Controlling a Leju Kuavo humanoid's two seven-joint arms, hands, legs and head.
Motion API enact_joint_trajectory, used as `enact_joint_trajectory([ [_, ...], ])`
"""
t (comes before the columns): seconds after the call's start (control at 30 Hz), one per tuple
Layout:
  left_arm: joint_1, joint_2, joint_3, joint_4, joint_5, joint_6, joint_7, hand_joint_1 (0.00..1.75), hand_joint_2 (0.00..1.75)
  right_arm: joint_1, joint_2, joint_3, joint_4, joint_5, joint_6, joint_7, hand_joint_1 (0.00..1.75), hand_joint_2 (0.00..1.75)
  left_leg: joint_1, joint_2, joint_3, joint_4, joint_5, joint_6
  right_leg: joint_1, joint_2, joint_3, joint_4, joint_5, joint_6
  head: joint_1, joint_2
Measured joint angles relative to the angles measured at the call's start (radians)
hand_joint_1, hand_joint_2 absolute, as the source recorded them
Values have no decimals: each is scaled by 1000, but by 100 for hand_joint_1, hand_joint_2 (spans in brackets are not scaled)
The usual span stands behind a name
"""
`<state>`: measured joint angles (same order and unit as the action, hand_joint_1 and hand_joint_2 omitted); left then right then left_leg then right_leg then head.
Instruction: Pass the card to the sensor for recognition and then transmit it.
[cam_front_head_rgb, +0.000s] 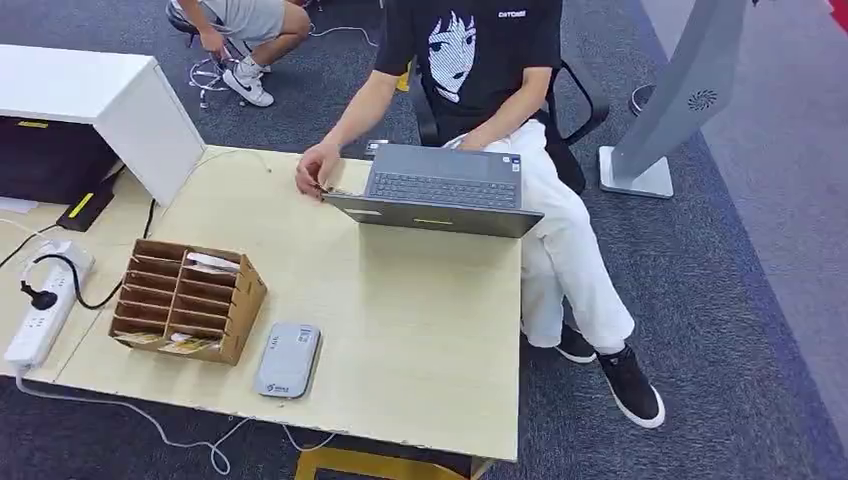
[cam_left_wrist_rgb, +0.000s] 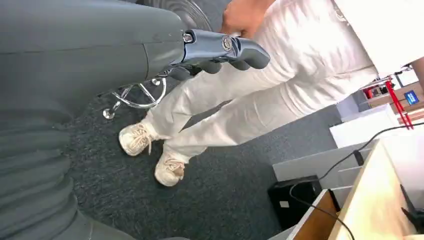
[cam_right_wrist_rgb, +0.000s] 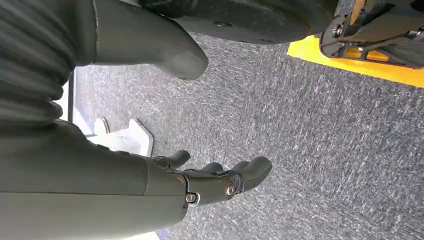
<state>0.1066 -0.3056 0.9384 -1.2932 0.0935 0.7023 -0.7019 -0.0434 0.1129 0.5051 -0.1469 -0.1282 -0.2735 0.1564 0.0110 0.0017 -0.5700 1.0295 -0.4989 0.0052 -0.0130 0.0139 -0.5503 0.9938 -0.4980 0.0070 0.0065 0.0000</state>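
A brown cardboard organizer (cam_front_head_rgb: 185, 300) with several slots stands on the left of the light wooden table (cam_front_head_rgb: 420, 330). White cards (cam_front_head_rgb: 210, 263) lie in an upper slot and more cards (cam_front_head_rgb: 187, 345) in the bottom row. The flat grey sensor (cam_front_head_rgb: 287, 360) lies just right of the organizer, near the front edge. My left hand (cam_left_wrist_rgb: 220, 50) hangs beside the table over dark carpet, fingers loosely extended and holding nothing. My right hand (cam_right_wrist_rgb: 215, 180) hangs over the carpet too, thumb and fingers apart, empty.
A person in a black shirt and white trousers (cam_front_head_rgb: 560, 250) sits at the far side with a grey laptop (cam_front_head_rgb: 440, 190), one hand (cam_front_head_rgb: 318, 168) on the table. A white power strip (cam_front_head_rgb: 45, 300) and cables lie at the left, beside a white cabinet (cam_front_head_rgb: 100, 100).
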Motion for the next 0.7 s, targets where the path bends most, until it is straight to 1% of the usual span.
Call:
enact_joint_trajectory([
  [0.33,1,0,0,-8,-11,0,0,0,175,-1,0,0,0,0,0,5,0,175,0,0,0,0,0,0,0,0,0,0,0,0,0,0],
  [0.43,7,0,0,-35,0,0,0,0,175,-1,0,0,0,2,2,7,0,175,0,0,0,0,0,0,0,0,0,0,0,0,0,0],
  [0.5,16,0,-2,-64,11,0,0,0,175,-2,0,0,0,2,2,9,0,175,0,0,0,0,0,0,0,0,0,0,0,0,0,0],
  [0.57,33,0,-18,-113,12,0,0,0,175,-2,1,0,0,2,1,11,0,175,0,0,0,0,0,0,0,0,0,0,0,0,0,0],
  [0.7,76,-1,-76,-257,-2,0,0,0,175,-2,1,0,0,0,8,8,0,175,0,0,0,0,0,0,0,0,0,0,0,0,0,0],
])
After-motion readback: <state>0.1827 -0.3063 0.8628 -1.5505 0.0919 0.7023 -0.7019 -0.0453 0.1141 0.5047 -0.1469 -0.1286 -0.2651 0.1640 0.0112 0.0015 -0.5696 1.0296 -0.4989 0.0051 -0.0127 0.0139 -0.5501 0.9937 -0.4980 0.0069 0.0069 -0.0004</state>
